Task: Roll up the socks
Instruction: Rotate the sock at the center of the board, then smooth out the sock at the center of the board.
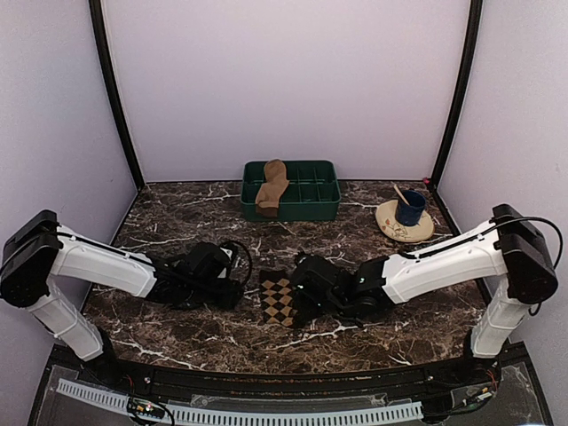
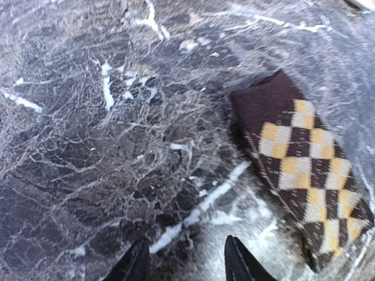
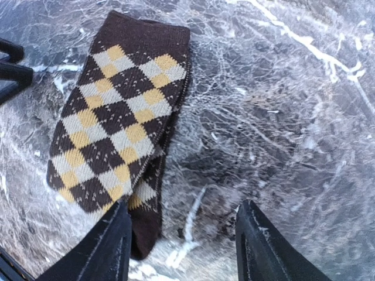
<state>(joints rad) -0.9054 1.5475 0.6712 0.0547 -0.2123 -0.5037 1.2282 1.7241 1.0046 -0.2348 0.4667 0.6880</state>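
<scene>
The argyle sock (image 1: 278,300) lies flat on the marble table between my two grippers; it also shows in the left wrist view (image 2: 304,170) and the right wrist view (image 3: 114,123). The plain tan-brown sock (image 1: 272,188) hangs over the front wall of the green tray. My left gripper (image 1: 238,288) is open and empty just left of the argyle sock; in its wrist view (image 2: 184,257) only bare marble lies between the fingers. My right gripper (image 1: 300,302) is open at the sock's right edge; in its wrist view (image 3: 181,246) the left finger (image 3: 105,249) overlaps the sock's dark end.
A green compartment tray (image 1: 293,189) stands at the back middle. A tan plate (image 1: 405,222) with a blue cup (image 1: 410,207) and a stick in it sits at the back right. Purple walls enclose the table on three sides.
</scene>
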